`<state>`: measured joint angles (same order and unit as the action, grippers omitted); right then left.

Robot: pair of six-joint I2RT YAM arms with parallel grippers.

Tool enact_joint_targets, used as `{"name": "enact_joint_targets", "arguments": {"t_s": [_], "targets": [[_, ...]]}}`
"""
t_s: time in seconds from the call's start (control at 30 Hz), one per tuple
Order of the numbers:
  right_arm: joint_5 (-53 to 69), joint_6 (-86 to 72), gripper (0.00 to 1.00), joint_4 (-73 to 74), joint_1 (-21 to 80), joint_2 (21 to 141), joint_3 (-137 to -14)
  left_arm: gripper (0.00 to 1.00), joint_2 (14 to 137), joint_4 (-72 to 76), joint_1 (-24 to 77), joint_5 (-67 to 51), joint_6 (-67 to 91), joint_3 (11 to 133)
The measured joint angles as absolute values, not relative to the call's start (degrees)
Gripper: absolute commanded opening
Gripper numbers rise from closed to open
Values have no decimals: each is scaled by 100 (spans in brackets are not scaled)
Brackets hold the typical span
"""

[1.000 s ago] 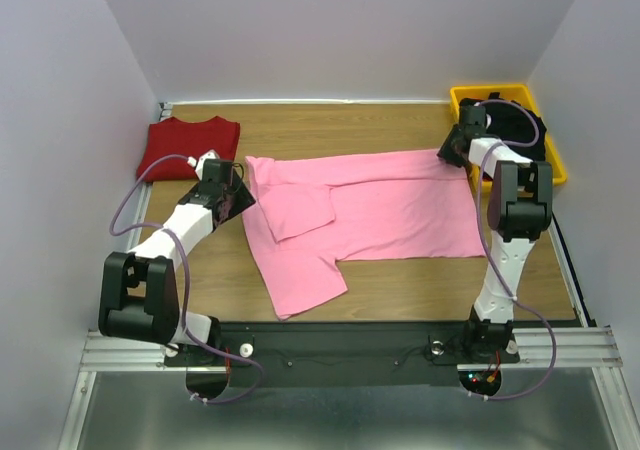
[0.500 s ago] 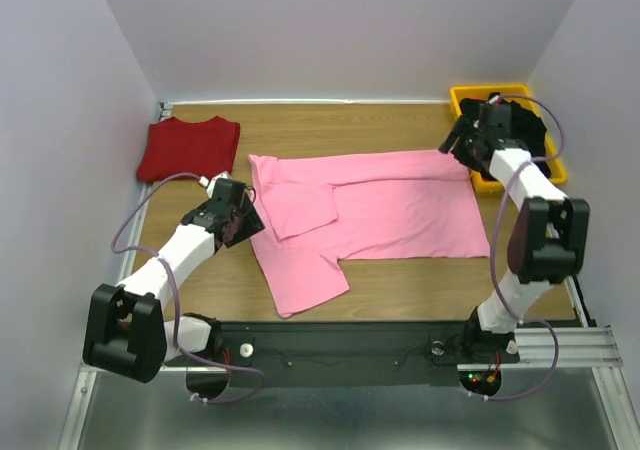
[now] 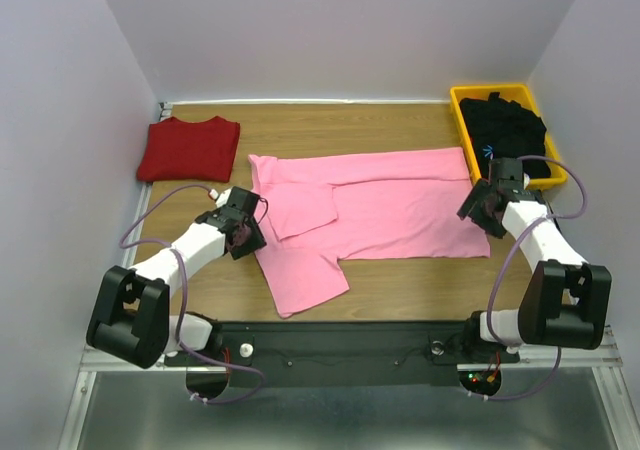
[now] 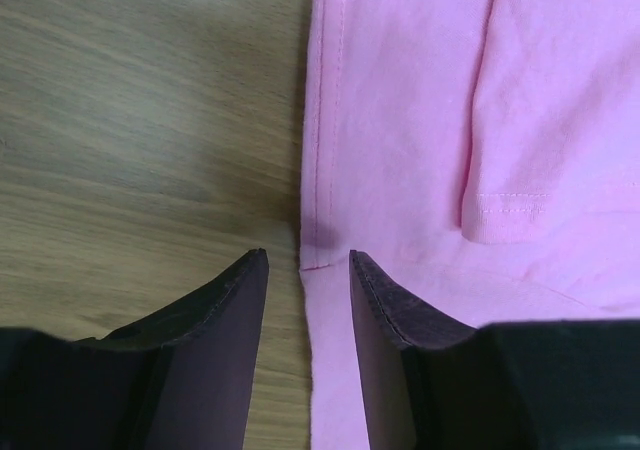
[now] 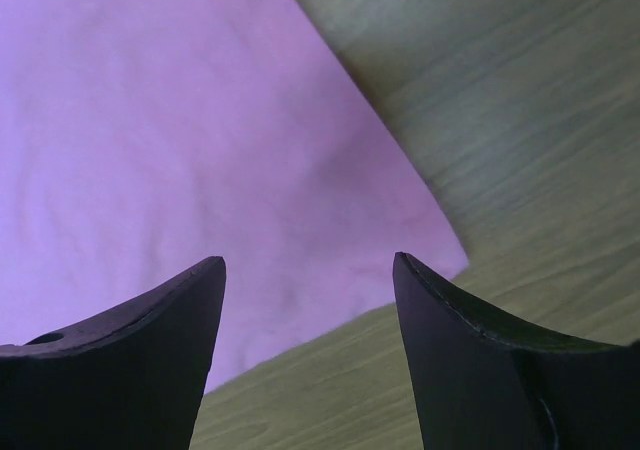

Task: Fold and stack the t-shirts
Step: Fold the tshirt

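Top external view: the wooden table (image 3: 400,280) fills the middle of the frame, and the pink t-shirt (image 3: 400,210) lies flat across its centre. Its long axis runs left to right, with one sleeve folded in and a flap hanging toward the lower left. The dark red t-shirt (image 3: 190,148) sits already folded at the upper left. The black t-shirt (image 3: 505,125) is heaped in the yellow bin (image 3: 458,105) at the upper right.

The pink shirt is the one being worked, and each arm sits at its own end of that axis. The left gripper (image 3: 247,232) is at the shirt's left edge and the right gripper (image 3: 478,210) at its lower right corner.

In the left wrist view the stitched side hem (image 4: 322,150) runs straight up the frame from between the fingers. The jaws are drawn fairly narrow around that edge but not yet pinching it.

In the right wrist view the jaws stand wide, with the shirt's corner (image 5: 440,255) just ahead of the gap and cloth spreading to the upper left. Both look ready to pinch for a lengthwise fold.
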<state>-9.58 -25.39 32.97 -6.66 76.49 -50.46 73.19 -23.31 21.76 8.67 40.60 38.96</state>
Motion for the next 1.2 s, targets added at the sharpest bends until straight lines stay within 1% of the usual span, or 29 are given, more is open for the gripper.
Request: {"name": "enact_joint_targets", "arguments": {"t_s": [0.17, 0.33, 0.53, 0.67, 0.77, 0.9, 0.97, 1.0, 1.03, 1.2], "targets": [[-1149, -2652, 73, 3533, -840, 7618, -4856, 47, 7561, -2161, 2178, 864, 4049, 3894], [-1118, -2753, 73, 3632, -1225, 7566, -4772, 42, 7677, -2027, 2178, 867, 4014, 3765], [-954, -2956, 73, 3667, -1562, 7502, -4584, 42, 7675, -1907, 2176, 834, 3913, 3730], [-792, -3072, 70, 3664, -1798, 7559, -4412, 40, 7673, -1881, 2176, 805, 3839, 3721], [-701, -3142, 66, 3669, -2008, 7675, -4254, 34, 7673, -1846, 2176, 792, 3793, 3708], [-666, -3188, 63, 3677, -2067, 7850, -4189, 22, 7677, -1739, 2176, 735, 3719, 3682], [-670, -3197, 63, 3671, -2067, 7863, -4150, 18, 7677, -1702, 2176, 725, 3688, 3669], [-674, -3197, 62, 3673, -2067, 7863, -4145, 15, 7677, -1686, 2176, 714, 3677, 3664], [-687, -3197, 62, 3669, -2067, 7867, -4145, 10, 7677, -1658, 2176, 707, 3664, 3653], [-746, -3197, 59, 3590, -2067, 7929, -4145, 0, 7677, -1603, 2176, 657, 3614, 3645]]}}
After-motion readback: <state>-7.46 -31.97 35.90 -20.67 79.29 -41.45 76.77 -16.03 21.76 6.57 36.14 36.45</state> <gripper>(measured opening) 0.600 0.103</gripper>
